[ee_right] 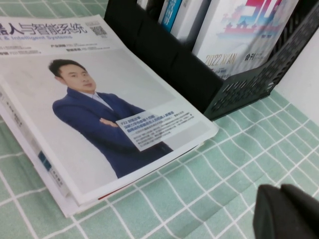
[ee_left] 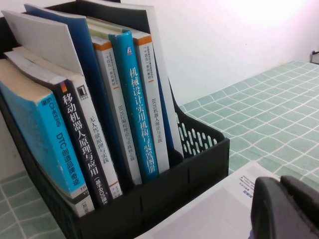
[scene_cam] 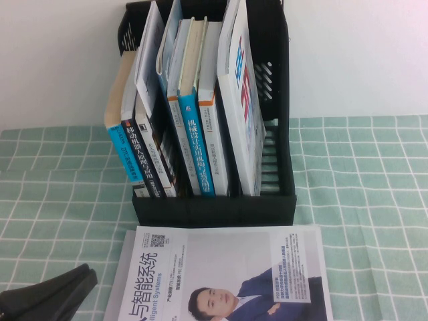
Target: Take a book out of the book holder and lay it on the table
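With the book (scene_cam: 221, 274) flat on tabletop (scene_cam: 374, 200) before the book holder (scene_cam: 214, 207), keep left gripper (scene_cam: 50, 297) and right gripper (ee_right: 286, 211), jaws clenched empty, withdrawn and raised.

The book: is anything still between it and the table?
Partly. The book lies flat before the book holder, atop other flat publications, not directly on the table. Left gripper is beside it, right gripper nearby.

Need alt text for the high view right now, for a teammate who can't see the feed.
A white book with a suited man's photo lies flat on the green checked table, in front of a black book holder packed with upright books. The left gripper sits at the lower left corner; the right gripper is out of this view.
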Controlling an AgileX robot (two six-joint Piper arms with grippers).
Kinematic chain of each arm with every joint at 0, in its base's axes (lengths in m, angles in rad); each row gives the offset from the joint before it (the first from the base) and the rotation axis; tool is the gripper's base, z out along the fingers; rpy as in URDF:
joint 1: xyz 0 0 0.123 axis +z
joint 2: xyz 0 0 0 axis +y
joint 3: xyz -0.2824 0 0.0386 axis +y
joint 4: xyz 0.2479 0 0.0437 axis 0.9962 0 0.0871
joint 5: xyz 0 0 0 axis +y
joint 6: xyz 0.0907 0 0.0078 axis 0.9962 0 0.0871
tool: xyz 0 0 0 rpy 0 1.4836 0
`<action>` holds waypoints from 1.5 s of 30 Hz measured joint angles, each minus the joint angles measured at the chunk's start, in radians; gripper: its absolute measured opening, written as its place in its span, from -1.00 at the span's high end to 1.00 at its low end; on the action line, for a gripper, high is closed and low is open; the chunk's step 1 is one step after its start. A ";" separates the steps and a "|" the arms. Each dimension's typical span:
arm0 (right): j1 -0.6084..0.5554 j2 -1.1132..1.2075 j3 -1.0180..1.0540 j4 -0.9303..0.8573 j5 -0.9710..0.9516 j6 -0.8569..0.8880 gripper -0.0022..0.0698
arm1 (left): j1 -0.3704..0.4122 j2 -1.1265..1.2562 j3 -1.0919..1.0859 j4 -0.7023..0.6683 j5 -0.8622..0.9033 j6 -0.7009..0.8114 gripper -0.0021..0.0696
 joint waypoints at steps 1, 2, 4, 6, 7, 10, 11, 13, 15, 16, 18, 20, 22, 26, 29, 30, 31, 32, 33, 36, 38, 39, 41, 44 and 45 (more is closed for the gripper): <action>0.000 0.000 0.003 0.000 0.000 0.000 0.94 | 0.000 0.000 0.000 0.000 0.000 0.000 0.95; 0.000 0.000 0.011 0.002 0.000 0.000 0.94 | 0.000 0.000 0.000 0.000 0.000 0.000 0.95; 0.000 0.000 0.018 0.002 0.000 0.000 0.94 | 0.000 0.000 0.000 0.000 0.000 0.000 0.95; 0.000 0.000 0.021 0.004 0.000 0.000 0.94 | 0.000 0.000 0.005 0.000 -0.010 0.000 0.95; 0.000 0.000 0.024 0.004 0.000 0.000 0.94 | 0.000 0.000 0.014 -0.005 -0.012 0.000 0.95; 0.000 0.000 0.028 0.007 0.000 0.000 0.94 | 0.000 -0.025 0.040 -0.077 0.012 0.000 0.95; 0.000 0.000 0.030 0.010 0.000 0.000 0.94 | 0.002 -0.049 0.043 -0.105 0.040 0.005 0.95; 0.000 0.000 0.030 0.011 0.000 0.008 0.94 | 0.025 -0.116 0.047 -0.155 0.106 0.015 0.95; 0.000 0.000 0.030 0.014 0.000 0.011 0.94 | 0.079 -0.189 0.047 -0.212 0.160 0.034 0.95; 0.000 0.000 0.030 0.014 0.000 0.012 0.94 | 0.117 -0.230 0.047 -0.251 0.183 0.047 0.95; 0.000 0.000 0.030 0.014 0.000 0.015 0.94 | 0.195 -0.294 0.049 -0.334 0.217 0.087 0.95; 0.000 0.000 0.030 0.014 0.000 0.017 0.95 | 0.289 -0.344 0.051 -0.435 0.239 0.143 0.95; 0.000 0.000 0.030 0.014 0.000 0.017 0.94 | 0.365 -0.364 0.067 -0.509 0.241 0.193 0.95; 0.000 0.000 0.030 0.016 0.000 0.019 0.94 | 0.462 -0.363 0.150 -0.538 0.254 0.253 0.95; 0.000 0.000 0.030 0.016 0.000 0.019 0.95 | 0.470 -0.363 0.223 -0.535 0.253 0.265 0.95; 0.000 0.000 0.030 0.016 0.000 0.019 0.95 | 0.472 -0.363 0.229 -0.535 0.266 0.265 0.95; 0.000 0.000 0.030 0.016 0.000 0.019 0.94 | 0.472 -0.363 0.230 -0.532 0.293 0.267 0.95; 0.000 0.000 0.030 0.016 0.000 0.019 0.95 | 0.472 -0.363 0.231 -0.530 0.319 0.273 0.95; 0.000 0.000 0.030 0.016 0.000 0.019 0.95 | 0.472 -0.363 0.231 -0.530 0.335 0.278 0.95; 0.000 0.000 0.030 0.016 0.000 0.019 0.95 | 0.472 -0.365 0.231 -0.528 0.340 0.315 0.95; 0.000 0.000 0.030 0.016 0.000 0.019 0.94 | 0.472 -0.365 0.231 -0.528 0.341 0.325 0.95; 0.000 0.000 0.030 0.016 0.000 0.019 0.95 | 0.472 -0.365 0.231 -0.528 0.341 0.326 0.95; 0.000 0.000 0.030 0.016 0.000 0.019 0.95 | 0.472 -0.365 0.231 -0.528 0.341 0.330 0.95; 0.000 0.000 0.030 0.016 0.000 0.019 0.94 | 0.472 -0.365 0.231 -0.528 0.341 0.330 0.95; 0.000 0.000 0.030 0.016 0.000 0.019 0.95 | 0.472 -0.365 0.231 -0.528 0.341 0.330 0.95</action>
